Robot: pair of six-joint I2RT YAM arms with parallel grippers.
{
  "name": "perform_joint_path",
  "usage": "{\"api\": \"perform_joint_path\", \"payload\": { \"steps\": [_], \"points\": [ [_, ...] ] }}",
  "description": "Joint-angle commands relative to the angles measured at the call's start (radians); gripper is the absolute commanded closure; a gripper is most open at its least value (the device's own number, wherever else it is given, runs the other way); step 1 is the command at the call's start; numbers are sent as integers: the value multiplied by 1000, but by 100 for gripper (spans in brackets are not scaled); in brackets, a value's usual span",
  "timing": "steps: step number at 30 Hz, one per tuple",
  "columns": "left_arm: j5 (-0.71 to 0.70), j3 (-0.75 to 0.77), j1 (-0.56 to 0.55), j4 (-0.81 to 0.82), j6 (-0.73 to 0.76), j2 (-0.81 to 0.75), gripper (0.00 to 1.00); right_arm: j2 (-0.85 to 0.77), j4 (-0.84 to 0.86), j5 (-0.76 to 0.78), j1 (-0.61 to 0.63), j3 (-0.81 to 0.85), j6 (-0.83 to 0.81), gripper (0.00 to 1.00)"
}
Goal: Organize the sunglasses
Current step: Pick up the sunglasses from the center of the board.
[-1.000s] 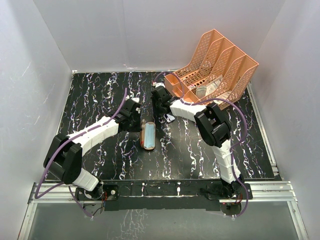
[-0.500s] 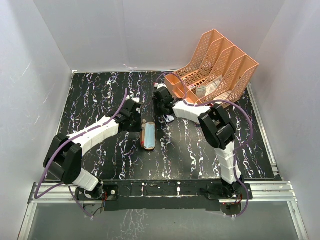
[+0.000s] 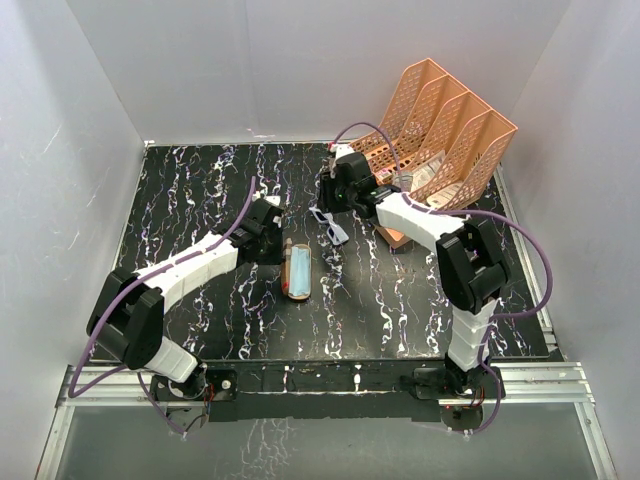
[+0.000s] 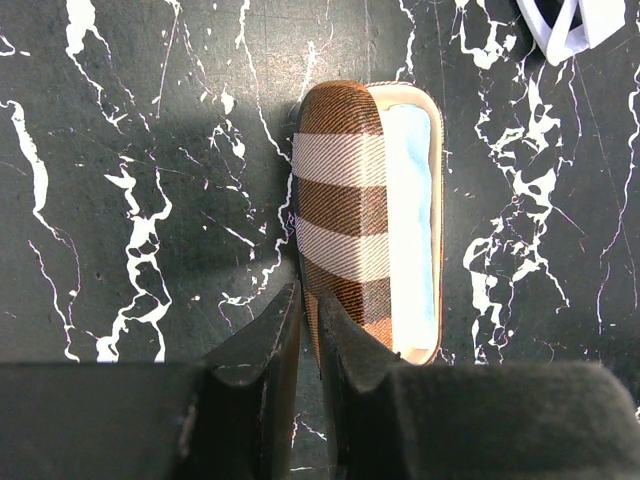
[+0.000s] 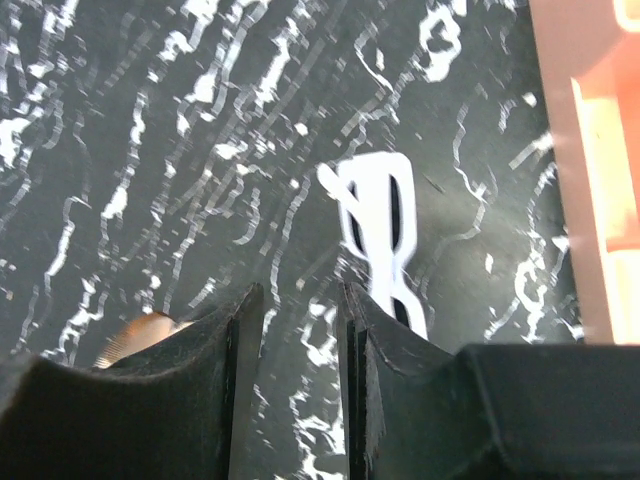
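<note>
The sunglasses [image 3: 328,224], thin white frame, lie folded on the black marbled table, free of both grippers. In the right wrist view the sunglasses [image 5: 385,235] sit just ahead of my right gripper [image 5: 300,295], a little to its right. That gripper is open with only table between its fingers. The brown plaid case [image 3: 297,270] lies open with a light blue cloth [image 4: 412,220] inside. My left gripper [image 4: 307,300] is shut on the case's [image 4: 345,210] near left edge. One corner of the sunglasses [image 4: 570,25] shows in the left wrist view.
An orange file organizer [image 3: 430,130] stands at the back right, right behind the right wrist, with a few items in it. The organizer's front corner shows beneath the right forearm. White walls close in the table on three sides.
My right gripper has opened and drawn back toward the organizer. The sunglasses now lie uncovered on the table. The left arm and the case have not moved.
</note>
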Motion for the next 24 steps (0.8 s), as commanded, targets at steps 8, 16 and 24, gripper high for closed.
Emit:
{"api": "perform_joint_path", "payload": {
  "steps": [8, 16, 24],
  "points": [
    [8, -12, -9, -5, -9, -55, 88, -17, 66, -235, -144, -80, -37, 64],
    [1, -8, -9, -14, -5, -61, 88, 34, 105, -369, -193, -86, -4, 63],
    [8, -3, -9, -9, -7, -51, 88, 61, 107, -395, -194, -77, -6, 61]
  ]
}}
